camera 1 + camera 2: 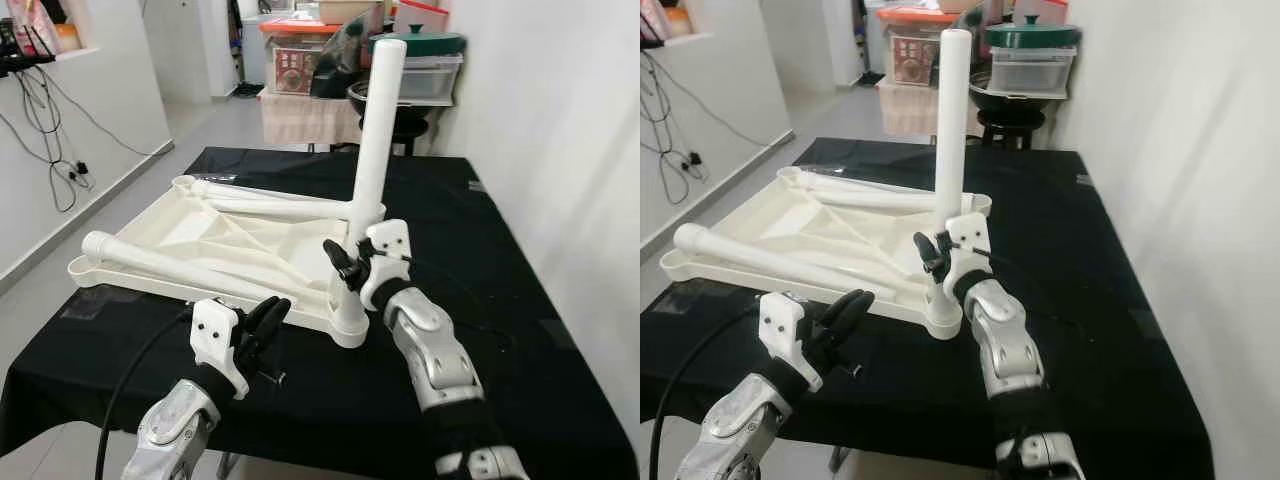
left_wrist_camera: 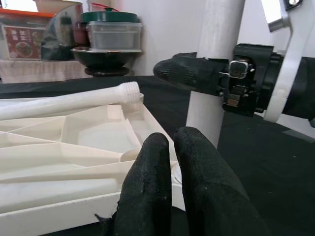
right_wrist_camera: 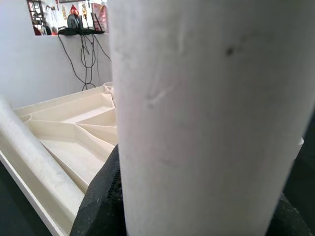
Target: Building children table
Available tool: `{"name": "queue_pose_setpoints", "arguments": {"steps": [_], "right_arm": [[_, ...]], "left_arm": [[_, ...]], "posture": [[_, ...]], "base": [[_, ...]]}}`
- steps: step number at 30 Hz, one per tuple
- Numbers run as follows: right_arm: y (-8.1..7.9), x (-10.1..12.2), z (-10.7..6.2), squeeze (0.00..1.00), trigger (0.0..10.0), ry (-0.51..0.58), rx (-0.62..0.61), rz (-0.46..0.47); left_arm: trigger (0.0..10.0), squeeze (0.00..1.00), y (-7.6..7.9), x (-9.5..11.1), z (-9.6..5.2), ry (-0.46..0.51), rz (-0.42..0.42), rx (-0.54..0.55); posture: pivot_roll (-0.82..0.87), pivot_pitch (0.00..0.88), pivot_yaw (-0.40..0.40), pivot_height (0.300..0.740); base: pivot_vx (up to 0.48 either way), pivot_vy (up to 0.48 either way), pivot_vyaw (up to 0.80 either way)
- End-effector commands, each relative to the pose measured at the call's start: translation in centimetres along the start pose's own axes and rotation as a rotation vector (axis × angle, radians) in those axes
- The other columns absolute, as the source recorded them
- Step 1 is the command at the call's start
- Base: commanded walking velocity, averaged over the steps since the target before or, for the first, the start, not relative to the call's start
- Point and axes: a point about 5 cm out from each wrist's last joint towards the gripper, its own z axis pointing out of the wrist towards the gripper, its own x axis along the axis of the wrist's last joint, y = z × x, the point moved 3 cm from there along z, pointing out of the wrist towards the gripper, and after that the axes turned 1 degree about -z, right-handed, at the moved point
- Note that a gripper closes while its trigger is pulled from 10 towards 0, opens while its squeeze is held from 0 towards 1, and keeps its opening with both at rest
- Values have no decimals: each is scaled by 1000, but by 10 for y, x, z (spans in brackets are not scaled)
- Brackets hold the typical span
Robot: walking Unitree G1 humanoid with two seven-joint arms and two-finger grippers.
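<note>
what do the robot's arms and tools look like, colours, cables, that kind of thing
Both arms are silver metal segments with rounded joint covers and dark bands. Each ends in a white plastic bracket carrying a tool with two long black fingers, padded and slightly textured. The left tool has a thick black cable looping back along its arm. The right tool has thin black wires and small black hardware at its bracket.

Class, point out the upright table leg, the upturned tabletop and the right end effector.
upright table leg (image 1: 377, 130), left eye view, mid shaft
upturned tabletop (image 1: 190, 232), left eye view, ribbed underside
right end effector (image 1: 345, 265), left eye view, between its fingertips
</note>
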Motion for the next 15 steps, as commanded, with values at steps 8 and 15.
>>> {"name": "queue_pose_setpoints", "arguments": {"steps": [8, 15], "right_arm": [[1, -19, -2, 1000, 10000, -94, 67, 33], [-5, 15, -6, 776, 10000, 12, 443, 2]], "left_arm": [[10000, 0, -3, 1, 2, 12, -6, 17], [10000, 0, -3, 1, 3, 13, -8, 13]], "posture": [[4, 0, -13, 740], [19, 0, -17, 740]], "base": [[0, 0, 0], [0, 0, 0]]}}
